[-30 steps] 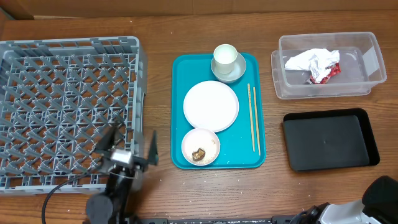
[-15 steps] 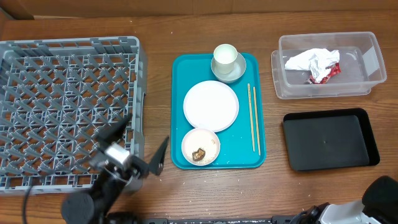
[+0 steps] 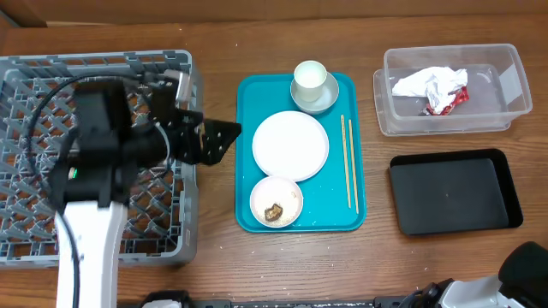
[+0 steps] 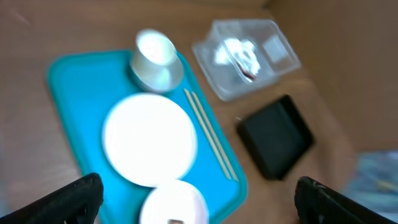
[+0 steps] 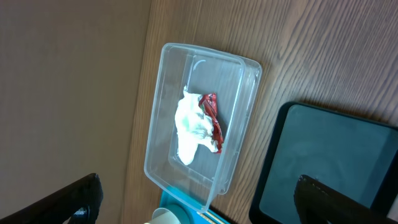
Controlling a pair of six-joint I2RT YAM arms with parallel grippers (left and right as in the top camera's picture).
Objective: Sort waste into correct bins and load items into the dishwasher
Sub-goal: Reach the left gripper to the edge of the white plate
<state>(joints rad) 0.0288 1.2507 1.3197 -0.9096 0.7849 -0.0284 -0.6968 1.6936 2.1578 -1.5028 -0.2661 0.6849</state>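
Note:
The grey dish rack (image 3: 34,85) stands at the left. My left gripper (image 3: 221,141) is open and empty above its right wall, pointing at the teal tray (image 3: 248,94). The tray holds a round plate (image 3: 290,145), a cup (image 3: 310,75) inside a bowl (image 3: 321,101), a second bowl (image 3: 276,198) with a brown scrap (image 3: 274,212), and chopsticks (image 3: 348,162). The clear tub (image 3: 505,81) holds white paper (image 3: 424,84) and a red wrapper (image 3: 455,100). The black tray (image 3: 454,192) is empty. In the left wrist view, blurred, the plate (image 4: 149,137) lies ahead of the open jaws (image 4: 199,202). My right gripper (image 5: 199,202) is open and empty, facing the tub (image 5: 205,130). Rice grains cannot be made out.
The right arm's base (image 3: 522,274) sits at the front right corner. The tub and black tray stand one behind the other at the right, bare wood between them and the teal tray. A wall runs behind the table.
My left arm has swung up from the table's front edge to above the rack's right side, its open gripper now pointing at the teal tray. Nothing else has moved.

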